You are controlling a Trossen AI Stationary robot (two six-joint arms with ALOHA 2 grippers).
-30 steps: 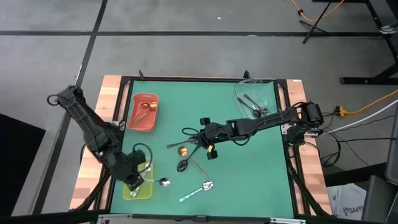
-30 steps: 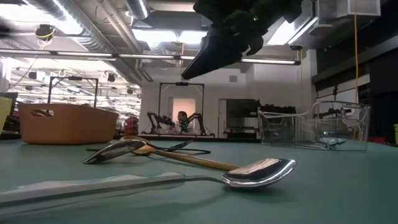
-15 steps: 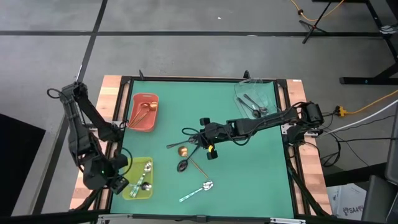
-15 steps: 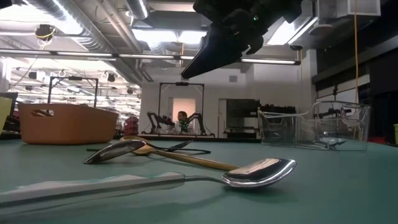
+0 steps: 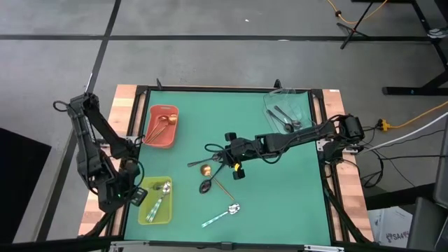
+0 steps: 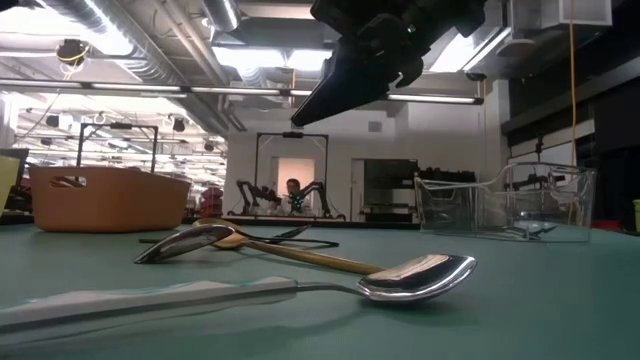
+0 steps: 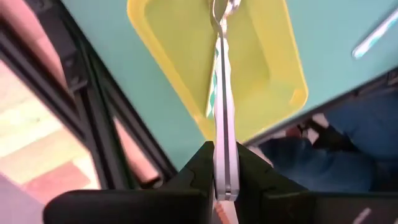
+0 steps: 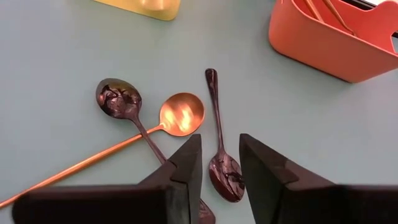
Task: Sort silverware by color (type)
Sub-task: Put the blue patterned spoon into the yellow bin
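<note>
My left gripper (image 5: 134,197) (image 7: 225,168), at the table's near left, is shut on a mint-handled spoon (image 7: 222,112) that reaches out over the yellow-green tray (image 5: 143,215). More silverware lies in that tray (image 5: 162,196). At mid-table my right gripper (image 5: 227,159) (image 8: 221,162) hovers open above a copper spoon (image 8: 180,115) and two black spoons (image 8: 221,149) (image 8: 118,99) lying flat on the mat. Another mint-handled spoon (image 5: 224,214) (image 6: 415,276) lies near the front edge. My left gripper pinches the spoon's pale handle at its free end (image 7: 224,177) between the two fingers. The fingers point steeply down from the table's left side, and the spoon runs straight on from them toward its bowl (image 7: 222,7) above the tray. Whether the bowl touches the tray does not show.
A red tray (image 5: 162,140) with copper spoons stands at the far left. A clear tray (image 5: 302,105) holding dark spoons stands at the far right. A raised black frame borders the green mat (image 5: 280,203), which lies bare at its near right.
My left gripper has gone toward the table's left edge with the mint-handled spoon and rolled about its own line. The spoon's bowl, which stuck out over the mat to the right of the yellow-green tray, now hangs over the tray.
</note>
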